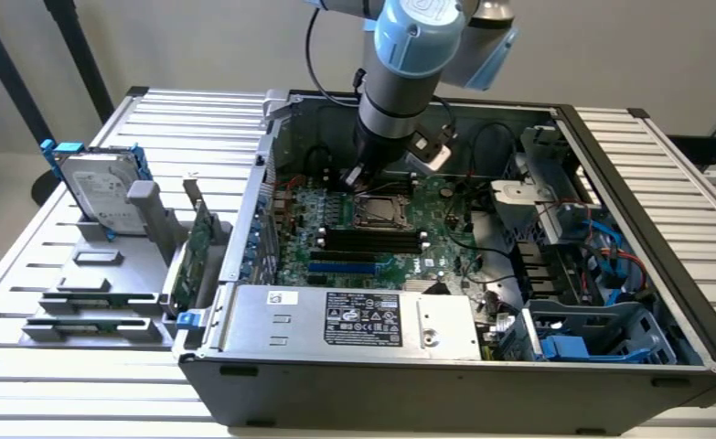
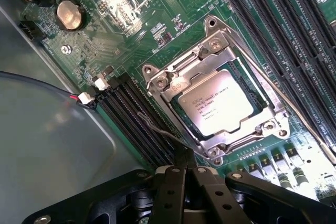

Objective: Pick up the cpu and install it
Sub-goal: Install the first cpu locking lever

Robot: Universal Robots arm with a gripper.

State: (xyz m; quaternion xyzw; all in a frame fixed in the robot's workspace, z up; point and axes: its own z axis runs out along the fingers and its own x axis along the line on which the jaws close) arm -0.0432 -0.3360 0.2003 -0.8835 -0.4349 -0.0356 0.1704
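Down at my wrist, my gripper was clenched, its two fingers pressed together with nothing between them. Their tip hung just beside a thin wire lever that ran along the near edge of the socket frame; I could not tell whether it touched the wire.

Just past that lay the cpu, flat in the socket with its dull silver plate facing up and the metal frame around its edges. It was in the board's keeping, not mine. Black memory slots ran alongside the socket, and farther across the green motherboard sat a round coin battery.

From this I judged that the picking and placing were done and that the work stood at securing the chip. Whether the lever was latched, I could not make out. Any move from here seemed to me to call for a slow, straight push on the wire alone, keeping my fingertips off the chip and the slots close by.

Farther out, the open computer case lay on its side on the slatted table, with a hard drive standing in a rack well apart from it, toward the exterior view's left.
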